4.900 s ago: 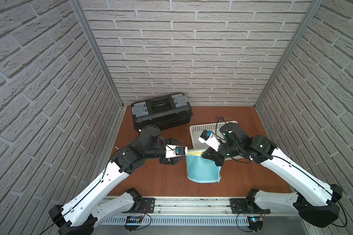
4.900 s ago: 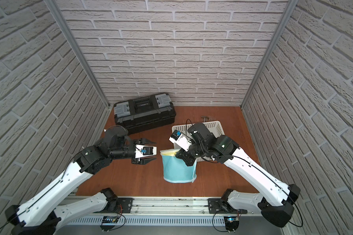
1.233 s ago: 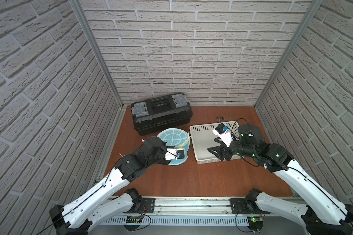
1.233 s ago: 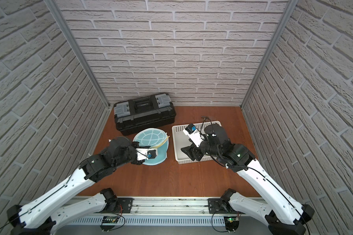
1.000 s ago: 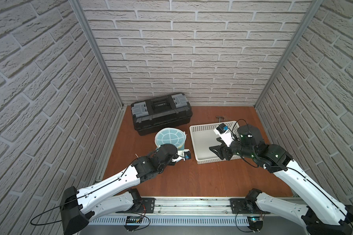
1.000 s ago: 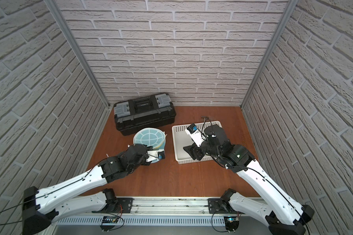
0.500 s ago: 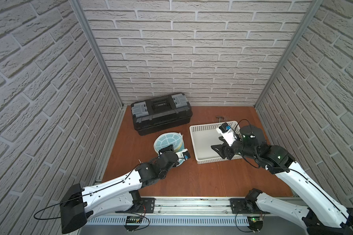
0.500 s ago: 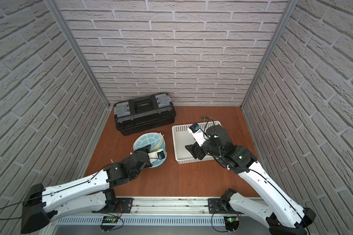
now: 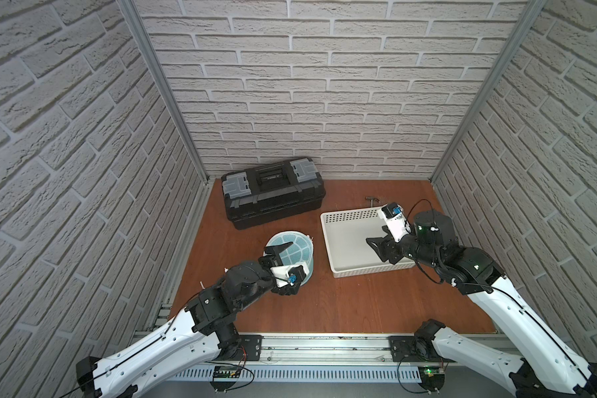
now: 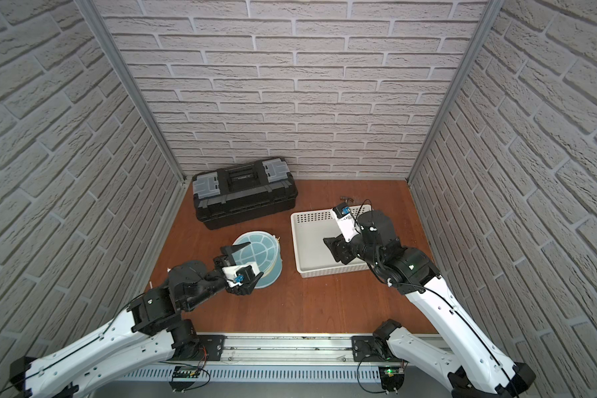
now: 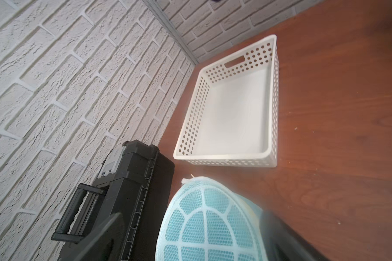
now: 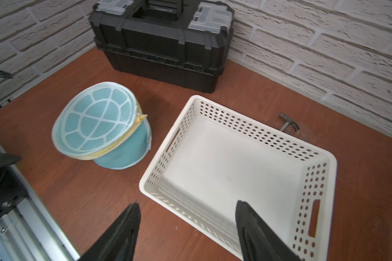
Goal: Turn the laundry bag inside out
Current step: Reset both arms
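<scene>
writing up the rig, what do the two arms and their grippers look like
The left arm and right arm have white shell links, black joints and thin black cables. The left gripper and right gripper have black tapered fingers, each by a white camera block with blue connector.

Light-blue laundry bag (image 12: 95, 126) standing, top tilted
</scene>
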You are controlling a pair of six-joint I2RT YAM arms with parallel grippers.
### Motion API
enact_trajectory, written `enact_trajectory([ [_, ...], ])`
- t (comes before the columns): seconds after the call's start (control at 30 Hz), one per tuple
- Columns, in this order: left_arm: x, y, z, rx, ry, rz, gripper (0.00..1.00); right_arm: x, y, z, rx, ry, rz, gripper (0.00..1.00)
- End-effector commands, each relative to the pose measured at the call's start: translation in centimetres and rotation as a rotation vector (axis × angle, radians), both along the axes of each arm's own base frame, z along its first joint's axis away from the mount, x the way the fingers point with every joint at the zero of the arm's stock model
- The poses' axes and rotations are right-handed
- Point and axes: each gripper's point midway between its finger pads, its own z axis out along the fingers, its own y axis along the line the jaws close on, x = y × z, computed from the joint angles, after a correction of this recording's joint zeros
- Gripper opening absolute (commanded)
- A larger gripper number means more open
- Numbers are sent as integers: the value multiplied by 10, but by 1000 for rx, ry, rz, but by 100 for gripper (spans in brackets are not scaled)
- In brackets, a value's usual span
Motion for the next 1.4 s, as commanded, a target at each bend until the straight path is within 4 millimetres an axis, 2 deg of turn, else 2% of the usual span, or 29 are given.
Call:
enact_trajectory([
  [0.0, 29, 13, 36, -197, 37, 137, 98, 27, -42, 11, 44, -79, -244, 74],
  [0.07, 68, 43, 41, -291, 62, 356, 98, 40, -73, 10, 88, -128, -382, 78],
  [0.1, 85, 57, 37, -321, 93, 445, 98, 46, -91, 5, 95, -152, -461, 79],
  [0.17, 119, 100, 26, -425, 165, 678, 98, 54, -128, -14, 101, -178, -618, 81],
  [0.23, 137, 140, 13, -520, 212, 862, 99, 55, -163, -40, 105, -195, -772, 81],
  [0.33, 148, 190, -9, -613, 196, 1060, 98, 52, -200, -77, 141, -285, -938, 80],
  [0.43, 148, 221, -38, -524, 104, 1186, 98, 58, -206, -107, 98, -354, -926, 79],
  [0.57, 153, 253, -82, -465, 101, 1293, 98, 89, -188, -148, 24, -274, -775, 81],
  [0.63, 159, 262, -98, -453, 106, 1319, 98, 100, -184, -163, 24, -278, -746, 81],
  [0.77, 170, 270, -117, -460, 90, 1322, 98, 113, -185, -172, 41, -335, -748, 81],
  [0.83, 172, 275, -128, -475, 91, 1328, 98, 121, -174, -178, 27, -320, -684, 79],
  [0.93, 180, 269, -140, -446, 96, 1273, 98, 121, -158, -188, 8, -352, -610, 78],
  [0.97, 184, 261, -143, -448, 106, 1227, 98, 122, -151, -192, -1, -354, -579, 78],
  [1.03, 190, 253, -152, -447, 122, 1176, 98, 132, -139, -197, -24, -362, -516, 78],
  [1.1, 195, 244, -159, -437, 132, 1120, 98, 134, -137, -200, -39, -303, -506, 78],
  [1.17, 197, 245, -167, -444, 157, 1115, 98, 137, -139, -201, -36, -309, -516, 78],
  [1.2, 200, 243, -170, -438, 153, 1099, 98, 139, -143, -201, -37, -303, -543, 100],
  [1.23, 202, 239, -172, -429, 180, 1084, 98, 138, -146, -203, -41, -267, -555, 99],
  [1.37, 207, 250, -175, -460, 226, 1115, 98, 138, -148, -202, -32, -278, -558, 99],
])
